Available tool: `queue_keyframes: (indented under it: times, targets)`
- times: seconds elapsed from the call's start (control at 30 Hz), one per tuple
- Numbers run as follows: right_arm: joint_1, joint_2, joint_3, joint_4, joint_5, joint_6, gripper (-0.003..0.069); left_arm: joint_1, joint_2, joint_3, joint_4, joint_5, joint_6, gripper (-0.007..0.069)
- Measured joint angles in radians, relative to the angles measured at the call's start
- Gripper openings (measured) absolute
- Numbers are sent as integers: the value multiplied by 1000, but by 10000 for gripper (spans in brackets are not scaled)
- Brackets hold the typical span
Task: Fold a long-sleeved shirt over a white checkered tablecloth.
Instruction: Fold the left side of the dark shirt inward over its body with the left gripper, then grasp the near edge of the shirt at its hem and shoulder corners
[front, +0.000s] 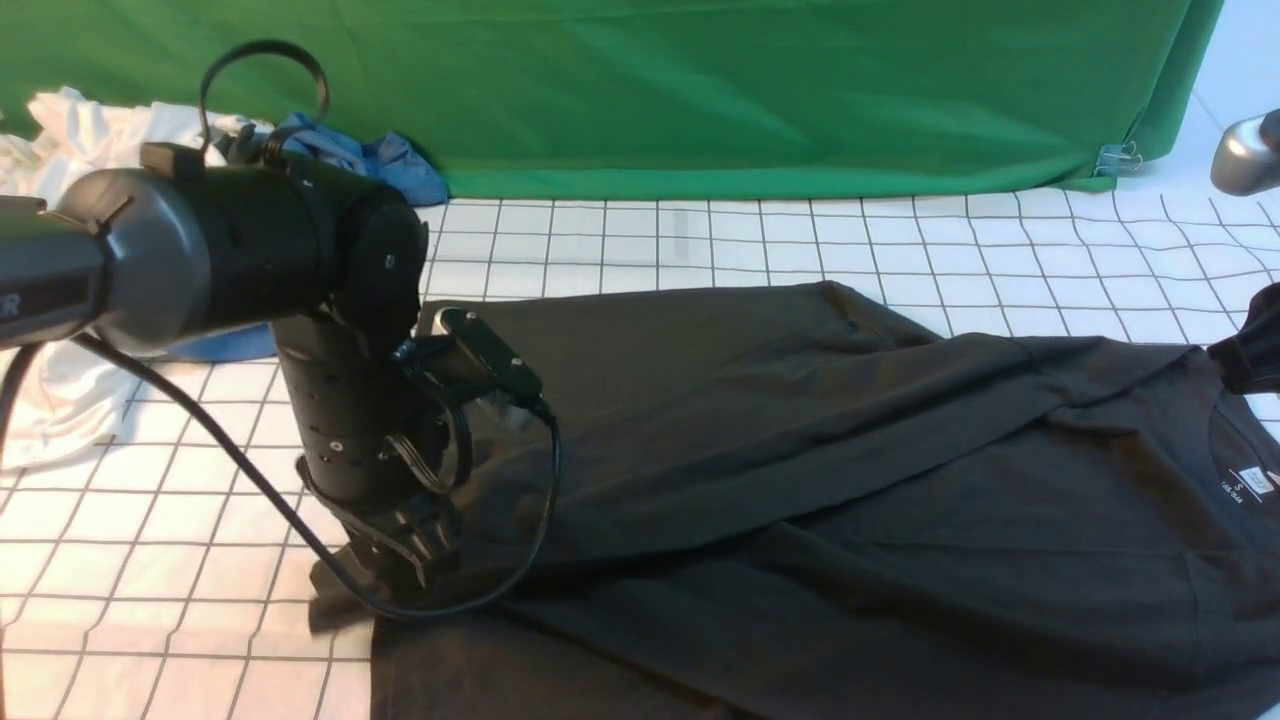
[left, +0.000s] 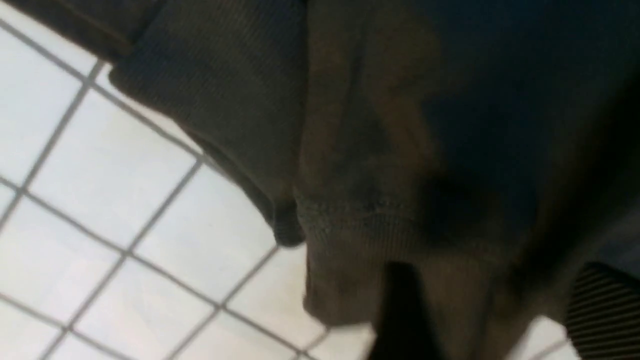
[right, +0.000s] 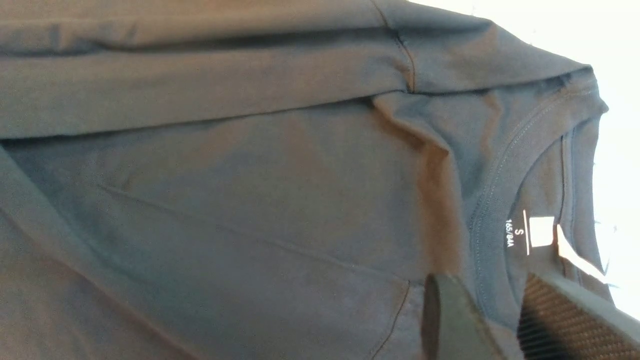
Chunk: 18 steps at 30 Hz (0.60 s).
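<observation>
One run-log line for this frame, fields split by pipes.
task: fold long-sleeved shirt | shirt: partly folded, sleeve laid across body | left pincer: open at cuff | right pincer: open, above shirt

Near-black shirt (front: 640, 430), white-and-grey checked tablecloth (front: 700, 240)

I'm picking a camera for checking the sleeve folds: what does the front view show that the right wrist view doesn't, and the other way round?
Only the front view: the green backdrop cloth, the blue shirt, the white garment and the left arm.
Only the right wrist view: the ribbed inner face of one fingertip of the right end effector.
Both: the long-sleeved shirt, including its neck label.
</observation>
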Motion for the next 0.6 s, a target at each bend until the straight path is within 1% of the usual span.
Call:
queue_keyframes:
  times: [0.07,0.1,0.13,0.2,0.27,0.33,0.37,0.4,0.5,0.57,0.6]
  targets:
    - [0,-1,0,0,5,0,248,0,-9,-35,-6,55,-57,550]
    - [0,-1,0,0,5,0,248,0,-12,-39,-7,64,-65,557]
    - [0,-1,0,0,7,0,248,-5,-29,-66,-19,81,-120,596]
    - [0,-3,0,0,11,0,249,-30,-69,-84,-41,85,-169,617]
    - [4,-12,0,0,13,0,251,-77,-116,-75,-66,89,-178,614]
    - [16,-28,0,-1,14,0,252,-156,-153,-38,-79,92,-176,596]
    - [33,-44,0,0,14,0,252,-208,-173,7,-80,95,-169,578]
    - [38,-52,0,0,15,0,252,-235,-180,29,-80,97,-167,572]
    - [83,-91,0,0,15,0,253,-359,-193,149,-80,104,-163,539]
    - [115,-116,0,0,15,0,253,-435,-192,227,-88,104,-171,529]
    - [127,-126,0,0,15,0,253,-454,-192,256,-92,102,-177,527]
